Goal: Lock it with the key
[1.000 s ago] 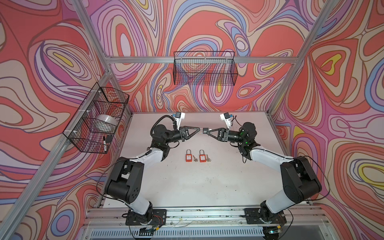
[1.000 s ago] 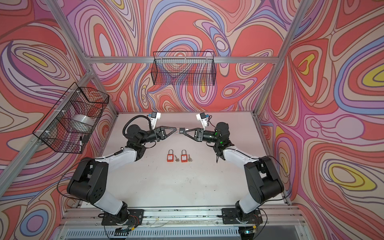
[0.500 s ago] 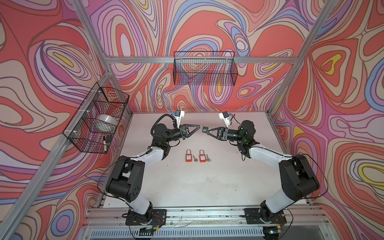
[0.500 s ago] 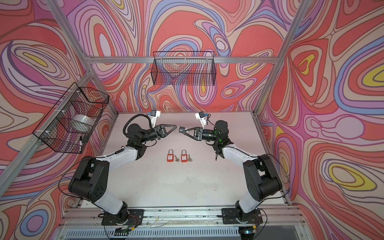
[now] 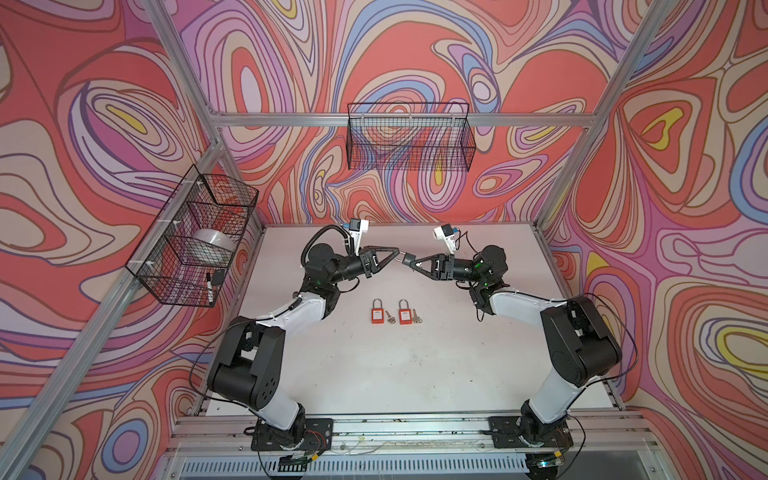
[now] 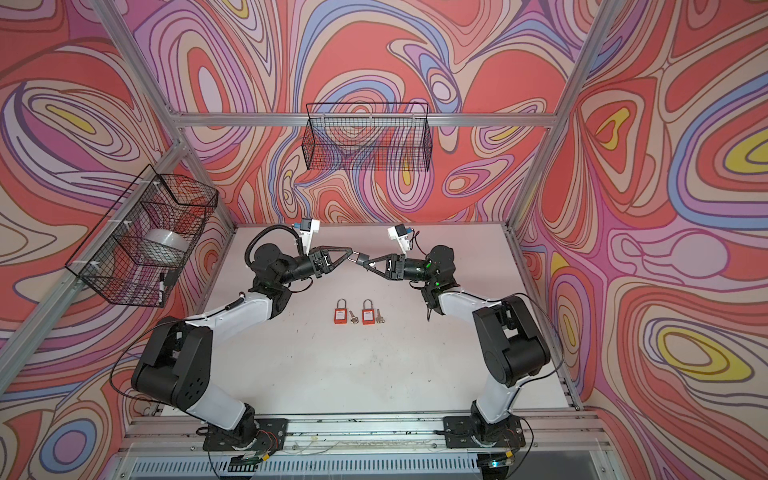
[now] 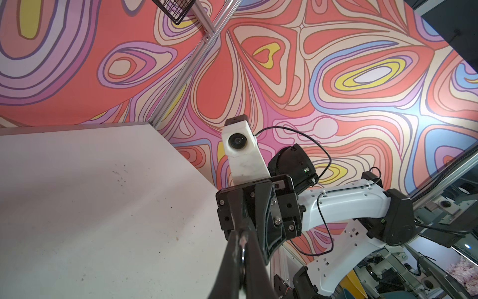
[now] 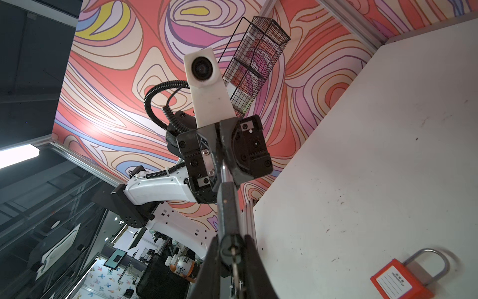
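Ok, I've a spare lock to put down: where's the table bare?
Bare: the front of the table, between the red padlocks and the arm bases; also the back strip by the wall. Crowded: where left gripper and right gripper meet.

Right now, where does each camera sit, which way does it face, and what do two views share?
Both top views: high over the front of the table, looking down on left arm, right arm, red padlocks.
Left wrist: looks past the left pincer at the right arm and table.
Right wrist: looks past the right pincer at the dark padlock, left arm, one of the red padlocks.
Shared: each wrist view shows the opposite arm; top views nearly match.
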Robot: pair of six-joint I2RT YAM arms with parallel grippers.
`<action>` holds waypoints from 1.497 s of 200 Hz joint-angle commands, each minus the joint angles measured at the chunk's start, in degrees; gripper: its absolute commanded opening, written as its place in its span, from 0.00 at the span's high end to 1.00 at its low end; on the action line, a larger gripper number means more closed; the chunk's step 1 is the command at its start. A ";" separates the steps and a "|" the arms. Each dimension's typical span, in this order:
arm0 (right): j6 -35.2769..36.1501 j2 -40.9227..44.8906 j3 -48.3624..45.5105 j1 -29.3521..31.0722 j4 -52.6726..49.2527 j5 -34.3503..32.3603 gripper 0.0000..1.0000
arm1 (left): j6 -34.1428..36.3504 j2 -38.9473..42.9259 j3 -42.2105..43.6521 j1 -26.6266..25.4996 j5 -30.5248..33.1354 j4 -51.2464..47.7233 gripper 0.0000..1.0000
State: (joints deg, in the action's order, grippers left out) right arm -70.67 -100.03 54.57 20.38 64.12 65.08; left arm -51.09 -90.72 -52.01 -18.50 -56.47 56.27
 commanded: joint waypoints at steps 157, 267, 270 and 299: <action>26.60 8.63 7.69 2.18 -32.03 -0.48 1.00 | -0.09 1.51 1.28 -7.09 -5.76 1.14 1.00; 39.11 10.66 17.01 1.35 -52.54 0.01 1.00 | 0.70 2.27 6.18 -10.48 -3.01 2.24 1.00; 39.11 10.72 17.08 1.12 -53.09 0.38 1.00 | 0.46 2.74 6.59 -9.71 -2.97 2.38 1.00; 42.18 10.73 17.75 0.80 -58.73 1.79 1.00 | 0.30 5.29 7.12 -5.77 -1.33 3.29 1.00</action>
State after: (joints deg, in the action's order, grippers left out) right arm -31.77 -91.46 68.12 20.73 4.23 70.22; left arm -49.69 -86.24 -46.76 -23.57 -46.94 60.71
